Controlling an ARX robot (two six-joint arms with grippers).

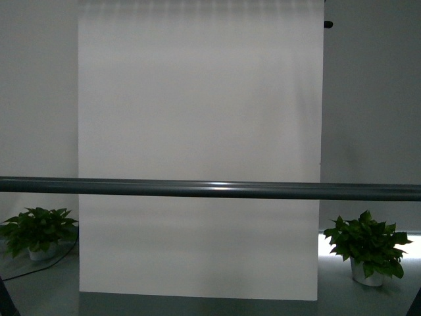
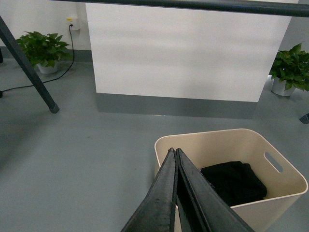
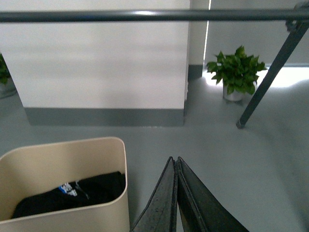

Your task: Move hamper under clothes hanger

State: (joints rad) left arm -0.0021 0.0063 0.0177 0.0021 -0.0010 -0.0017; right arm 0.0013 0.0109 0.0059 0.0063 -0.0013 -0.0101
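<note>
The beige hamper (image 2: pixel 285 191) stands on the grey floor with dark clothes (image 2: pixel 234 181) inside it; its rounded corner also shows in the right wrist view (image 3: pixel 118 164). My left gripper (image 2: pixel 175 151) is shut and empty, its tips over the hamper's near rim. Beside the hamper, over bare floor, my right gripper (image 3: pixel 174 159) is shut and empty too. The clothes hanger shows as a dark-grey horizontal bar (image 1: pixel 210 189) across the front view, with slanted legs (image 2: pixel 29 72) (image 3: pixel 270 77) on either side. The hamper sits on my side of that bar.
A white panel (image 1: pixel 197 145) with a grey base stands behind the rack. Potted plants (image 1: pixel 39 230) (image 1: pixel 368 247) flank it on the floor. A black cable (image 2: pixel 43 82) runs from a wall socket at the left.
</note>
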